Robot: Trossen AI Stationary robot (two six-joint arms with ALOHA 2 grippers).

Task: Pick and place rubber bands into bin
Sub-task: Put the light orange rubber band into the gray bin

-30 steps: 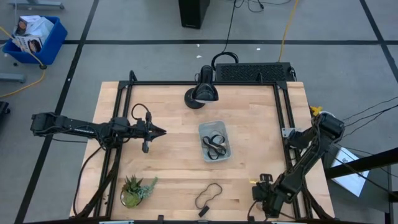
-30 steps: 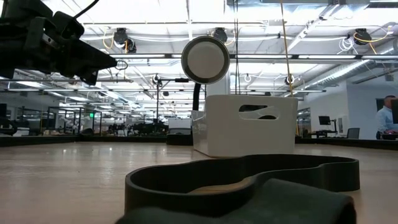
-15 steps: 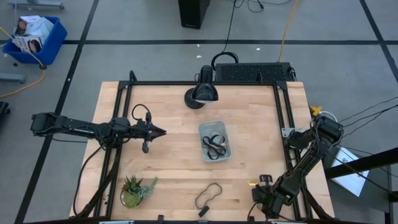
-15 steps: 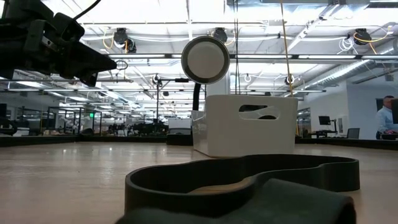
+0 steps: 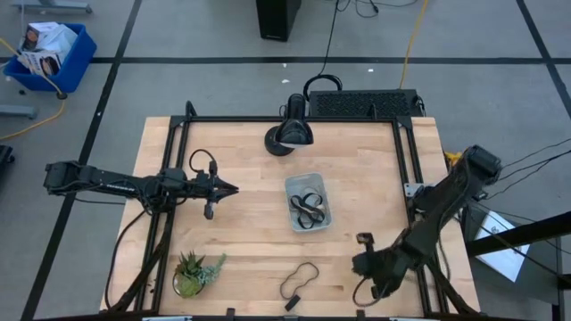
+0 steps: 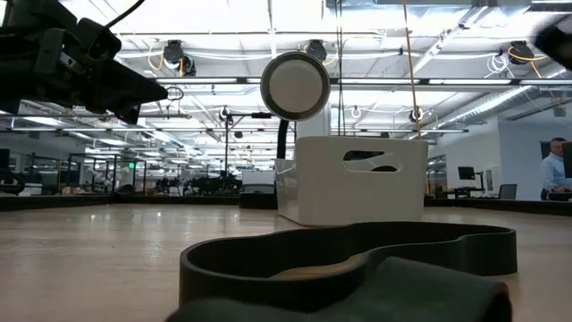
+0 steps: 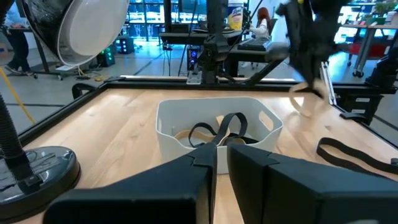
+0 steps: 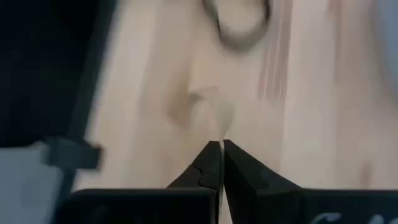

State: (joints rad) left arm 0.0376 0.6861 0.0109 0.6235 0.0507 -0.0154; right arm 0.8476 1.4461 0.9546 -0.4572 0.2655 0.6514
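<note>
The bin is a white tray at the table's middle with black rubber bands lying in it. Another black rubber band lies flat on the wood near the front edge and fills the low view's foreground. My right gripper is above the table's near right part, shut on a tan rubber band. My left gripper hovers slightly open left of the bin, pointing at it. My right gripper pinches a strand of the tan rubber band between its two fingertips, which come from above and point down. The band hangs slack below the fingers as a loop. It looks lifted clear of the wood.
A black desk lamp stands at the far edge behind the bin. A small potted plant sits at the near left. Black frame rails run along the table's sides. Bare wood lies between the bin and the loose black band.
My right gripper has moved up and toward the table's left, away from the near right corner, carrying the tan band with it. My left arm has kept still.
</note>
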